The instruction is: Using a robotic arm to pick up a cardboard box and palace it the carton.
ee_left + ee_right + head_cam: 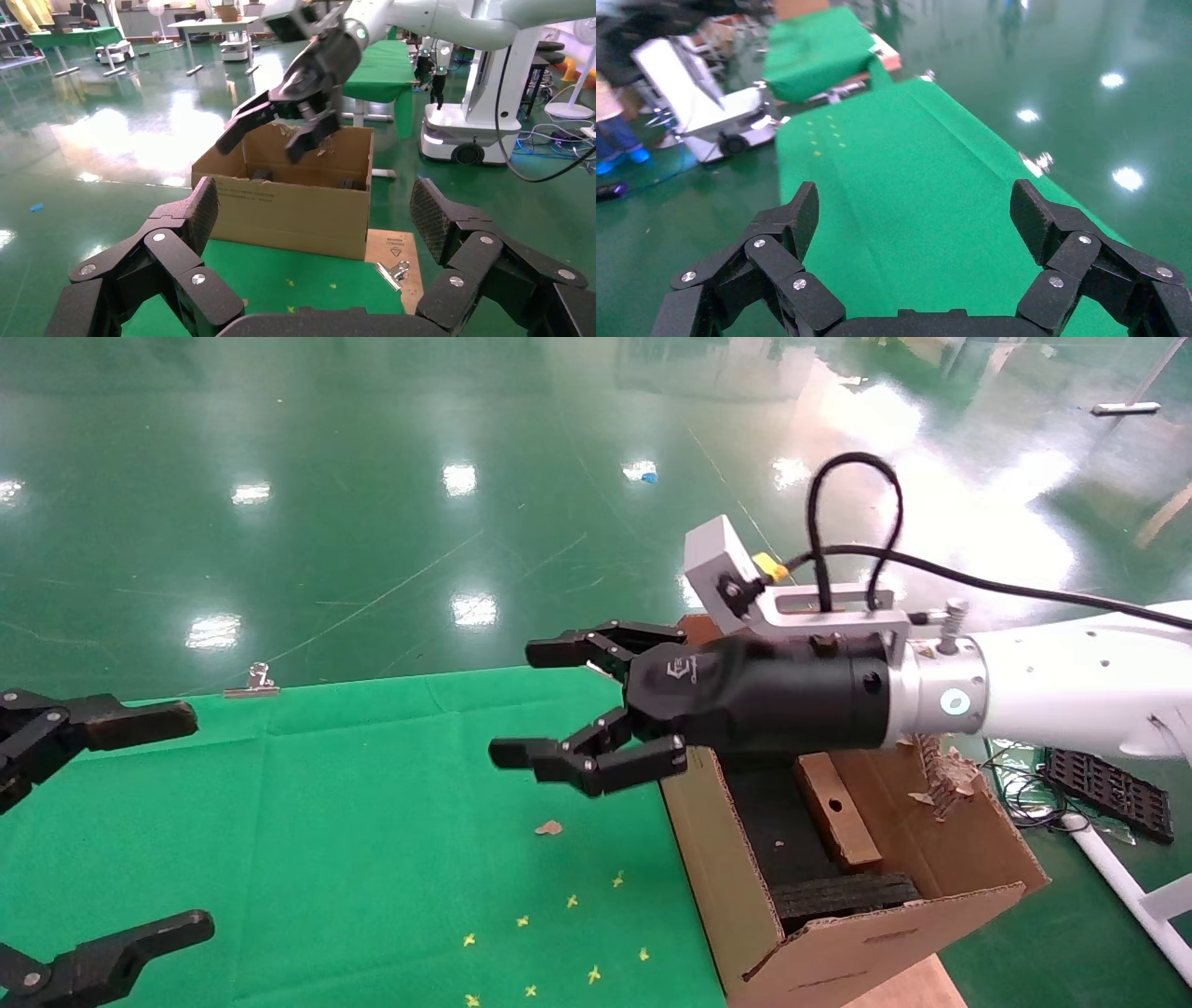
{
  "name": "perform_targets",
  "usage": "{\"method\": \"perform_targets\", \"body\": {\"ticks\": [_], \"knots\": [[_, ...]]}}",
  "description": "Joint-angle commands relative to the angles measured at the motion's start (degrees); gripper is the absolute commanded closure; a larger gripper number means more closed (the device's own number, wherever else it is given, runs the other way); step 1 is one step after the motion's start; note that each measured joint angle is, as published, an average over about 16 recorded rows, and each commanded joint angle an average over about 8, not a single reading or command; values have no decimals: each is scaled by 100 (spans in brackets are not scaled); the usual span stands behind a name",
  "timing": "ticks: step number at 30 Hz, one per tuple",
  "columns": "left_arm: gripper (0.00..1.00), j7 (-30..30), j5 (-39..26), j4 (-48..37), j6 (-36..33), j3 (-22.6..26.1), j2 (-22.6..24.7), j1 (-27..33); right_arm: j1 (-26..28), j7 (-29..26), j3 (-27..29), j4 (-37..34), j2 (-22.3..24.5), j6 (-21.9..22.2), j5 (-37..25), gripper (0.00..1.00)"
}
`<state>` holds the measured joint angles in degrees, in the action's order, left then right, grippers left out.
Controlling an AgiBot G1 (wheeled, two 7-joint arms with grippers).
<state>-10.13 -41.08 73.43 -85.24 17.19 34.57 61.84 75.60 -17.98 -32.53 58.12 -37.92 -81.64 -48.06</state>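
My right hand [559,710] hangs spread and empty above the corrugated carton [745,896], where the flat cardboard box [838,808] leans on black foam [843,893]; my left hand [93,831] is spread over the green cloth surface [372,822].

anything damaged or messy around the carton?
Yes. The carton has a ragged, torn flap edge on its far right side, with cardboard shreds hanging there. A brown scrap lies loose on the green cloth beside it. The cardboard box leans tilted inside. Right gripper hovers open, empty.

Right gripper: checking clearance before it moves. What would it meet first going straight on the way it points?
Probably nothing: the open right gripper points along above the green-covered table, with no object ahead.
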Motion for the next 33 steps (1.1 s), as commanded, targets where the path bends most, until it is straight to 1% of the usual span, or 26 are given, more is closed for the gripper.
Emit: {"method": "perform_targets", "body": {"ticks": [1, 9, 15, 19, 33], "knots": [[0, 0, 0, 0, 0, 1, 0, 0, -209, 108, 246, 230, 43, -60, 92, 0], [0, 1, 2, 0, 1, 3, -1, 1, -1045, 538, 1229, 1151, 216, -302, 462, 0], [0, 2, 3, -1, 3, 3, -2, 0, -1507, 754, 1772, 1657, 309, -436, 667, 0], [0, 3, 4, -2, 4, 3, -2, 0, -1607, 783, 1891, 1763, 332, -467, 719, 0], [0, 2, 5, -2, 4, 3, -2, 0, -1455, 733, 1711, 1596, 303, -421, 652, 0]]}}
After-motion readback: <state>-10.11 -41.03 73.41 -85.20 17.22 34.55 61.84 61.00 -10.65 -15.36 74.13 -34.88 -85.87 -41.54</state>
